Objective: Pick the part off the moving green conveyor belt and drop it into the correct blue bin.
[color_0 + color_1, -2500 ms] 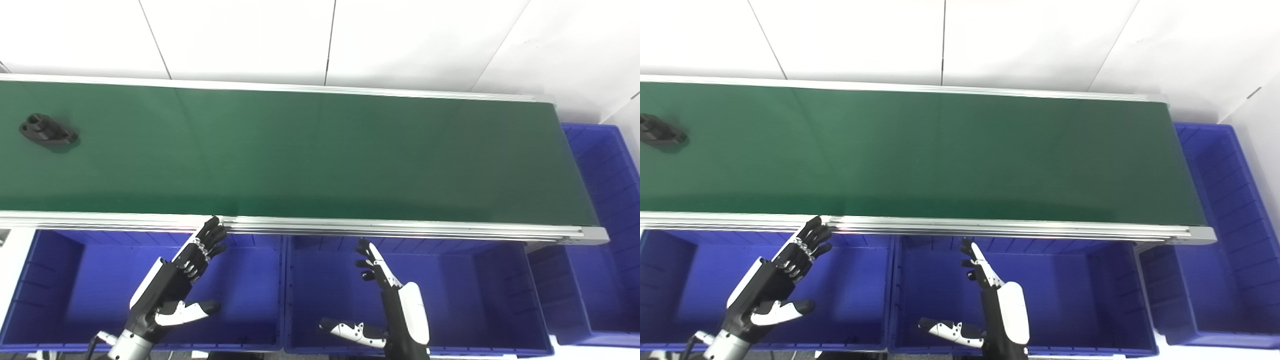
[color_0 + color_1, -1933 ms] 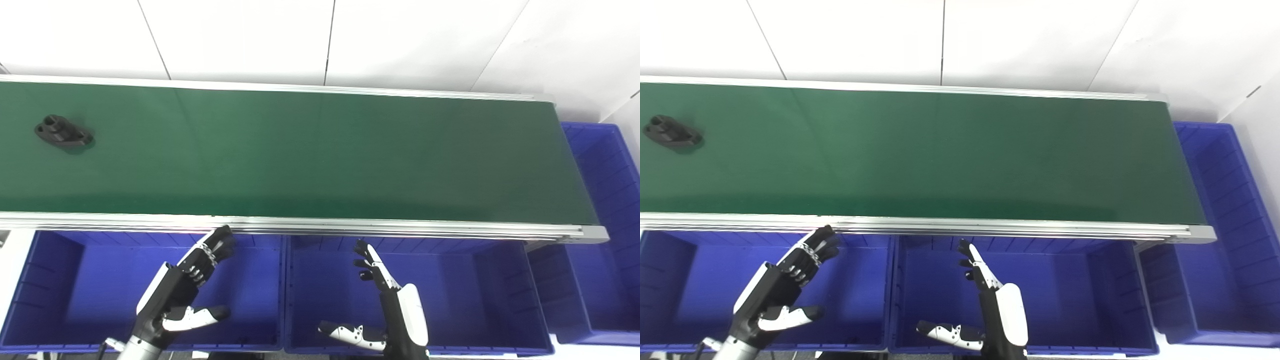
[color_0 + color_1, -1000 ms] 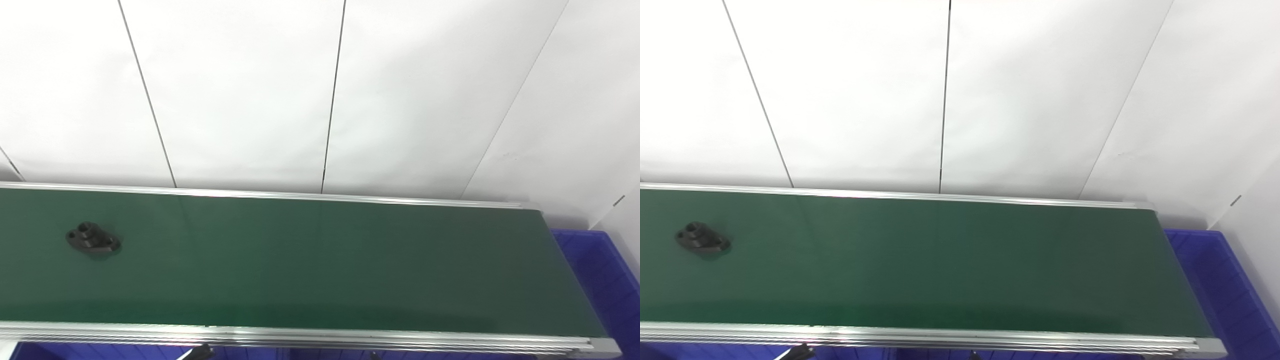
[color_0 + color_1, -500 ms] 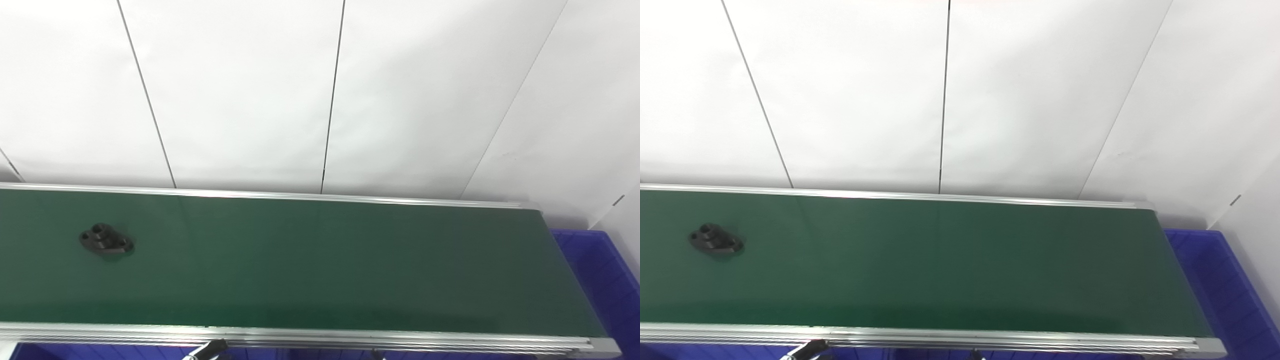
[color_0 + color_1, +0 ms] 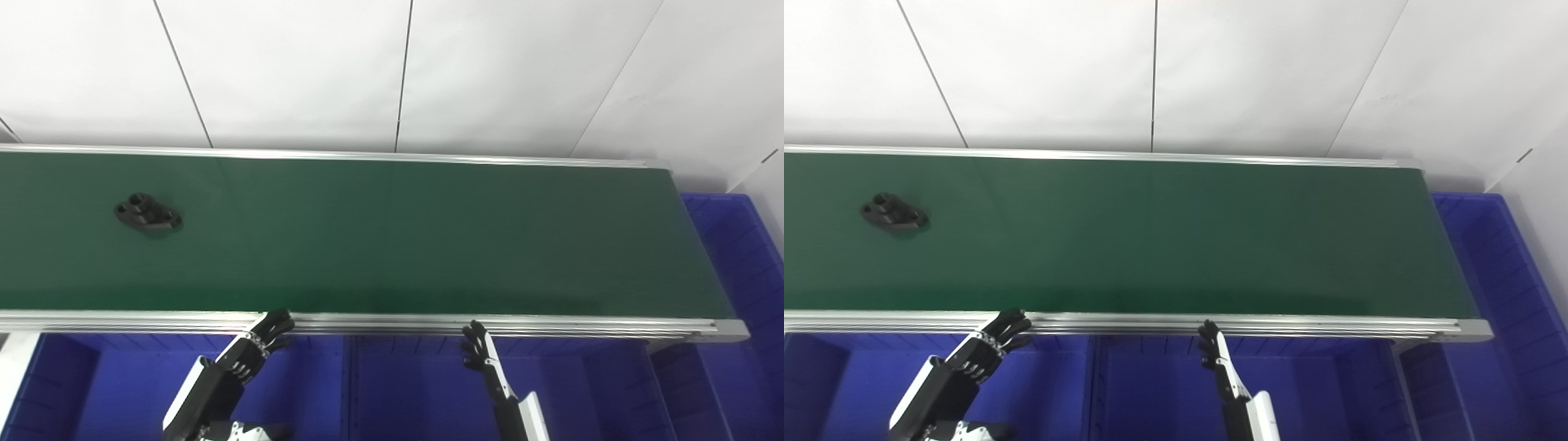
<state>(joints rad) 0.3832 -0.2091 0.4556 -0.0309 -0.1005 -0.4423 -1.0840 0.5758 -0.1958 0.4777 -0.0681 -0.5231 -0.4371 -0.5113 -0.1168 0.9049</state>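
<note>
Waiting at the belt's near rail, you've got left hand (image 5: 236,373) & right hand (image 5: 490,373) empty w/ fingers spread, poised over the blue bins (image 5: 398,392) b/c the black part (image 5: 147,212) sits far left on the green conveyor belt (image 5: 392,233), well apart from both.

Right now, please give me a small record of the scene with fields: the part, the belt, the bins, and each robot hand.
part: black part, lying on the left portion of the belt, untouched
belt: green belt, running left to right across the view
bins: blue bins below the belt's near edge; one more blue bin past the belt's right end
left robot hand: open, holds nothing, fingertips at the belt's near rail
right robot hand: open, holds nothing, just below the near rail
task state: part not yet picked
</note>
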